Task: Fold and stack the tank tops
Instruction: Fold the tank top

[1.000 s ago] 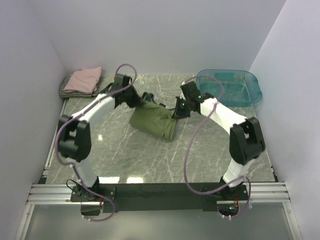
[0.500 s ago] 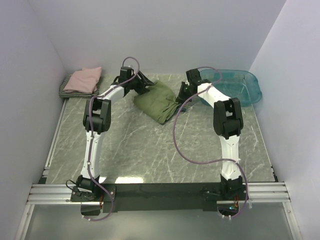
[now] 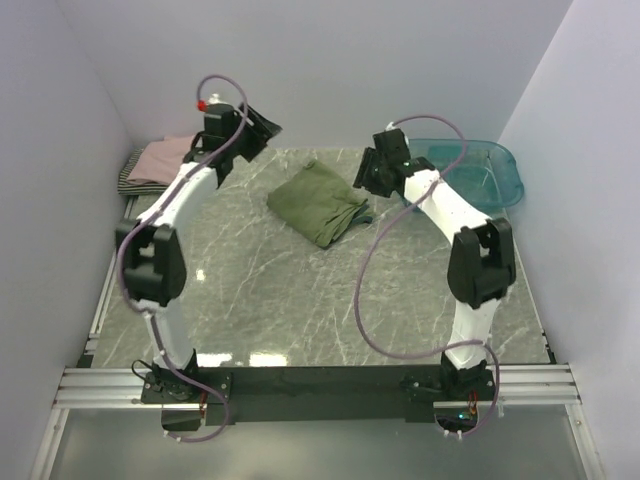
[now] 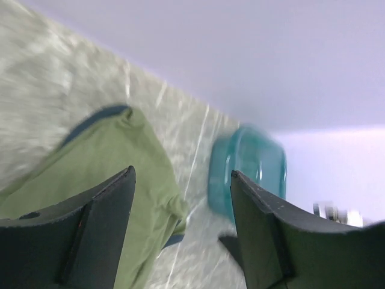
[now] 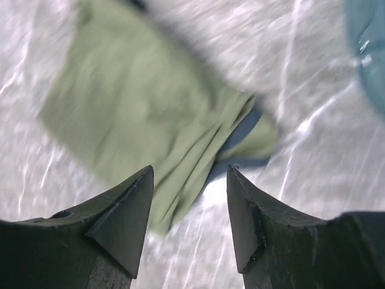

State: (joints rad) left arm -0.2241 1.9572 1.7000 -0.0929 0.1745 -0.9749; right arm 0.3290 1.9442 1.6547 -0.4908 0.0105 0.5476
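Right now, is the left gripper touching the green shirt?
Apart. In the top view the left gripper hangs high and open, off to the left of the green shirt, with a clear gap between them.

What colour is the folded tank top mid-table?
The tank top is olive green with navy trim, clearest in the right wrist view.

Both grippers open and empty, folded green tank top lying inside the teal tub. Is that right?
Not quite. The green tank top lies on the table, left of the teal tub, not inside it, as the top external view shows. The left gripper and right gripper are indeed open and empty.
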